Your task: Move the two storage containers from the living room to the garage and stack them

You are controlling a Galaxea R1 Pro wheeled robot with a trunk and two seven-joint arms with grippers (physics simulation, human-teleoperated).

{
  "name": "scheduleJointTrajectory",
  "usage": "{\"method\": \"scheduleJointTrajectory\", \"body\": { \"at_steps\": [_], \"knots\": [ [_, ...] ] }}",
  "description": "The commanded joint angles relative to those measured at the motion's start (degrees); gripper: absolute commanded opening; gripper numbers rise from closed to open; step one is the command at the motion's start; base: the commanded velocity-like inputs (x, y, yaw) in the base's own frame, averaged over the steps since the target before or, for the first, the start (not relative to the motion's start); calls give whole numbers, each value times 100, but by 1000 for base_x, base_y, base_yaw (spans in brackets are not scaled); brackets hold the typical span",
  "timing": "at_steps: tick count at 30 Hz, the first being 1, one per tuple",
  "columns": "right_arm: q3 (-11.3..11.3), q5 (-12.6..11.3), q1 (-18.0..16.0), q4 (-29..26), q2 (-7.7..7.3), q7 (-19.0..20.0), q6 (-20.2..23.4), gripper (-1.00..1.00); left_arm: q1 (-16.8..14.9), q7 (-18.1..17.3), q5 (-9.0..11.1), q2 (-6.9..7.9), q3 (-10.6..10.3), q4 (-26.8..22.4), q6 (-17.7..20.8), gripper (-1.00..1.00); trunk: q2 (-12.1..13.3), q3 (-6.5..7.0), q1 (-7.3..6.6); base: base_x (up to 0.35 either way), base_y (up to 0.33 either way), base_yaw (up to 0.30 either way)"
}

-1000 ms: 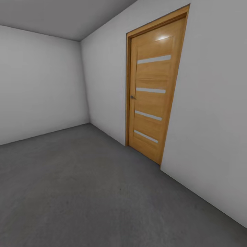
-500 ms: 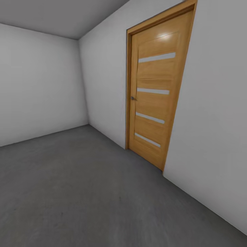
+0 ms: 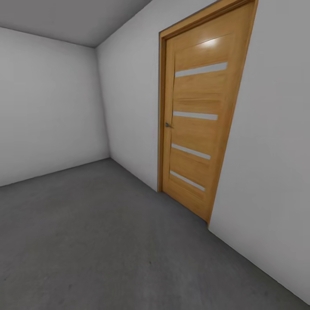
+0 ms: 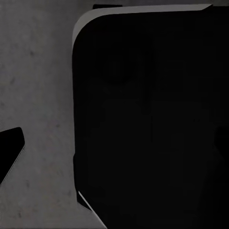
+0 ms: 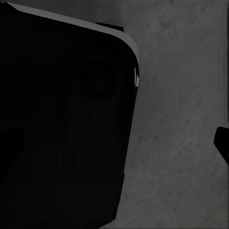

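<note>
Beside smooth walls [image 3: 56, 103]: rough concrete floor [image 3: 99, 241], panelled wood door [image 3: 196, 125].

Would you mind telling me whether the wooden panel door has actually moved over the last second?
No. The wooden panel door keeps its place in the grey-white wall; both shifted together, so the camera moved closer.

— What do we have at the right of the frame?
— We see a closed wooden door [image 3: 196, 125] with four pale horizontal strips and a small handle [image 3: 168, 125].
— And the upper left?
— Plain grey-white walls [image 3: 47, 103] meeting a grey ceiling [image 3: 73, 17].
</note>
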Motion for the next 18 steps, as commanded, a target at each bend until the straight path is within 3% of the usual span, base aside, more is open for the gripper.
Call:
{"method": "scheduleJointTrajectory", "body": {
  "at_steps": [1,18],
  "knots": [
    [47,-51,-1,1,-1,-16,-17,100,-1,2,12,-1,4,-2,-6,100,-2,-5,3,334,0,0],
    [45,-3,-1,1,-1,-13,-25,100,-1,4,12,6,4,-2,-7,100,-2,-5,3,334,0,0]
  ]
}}
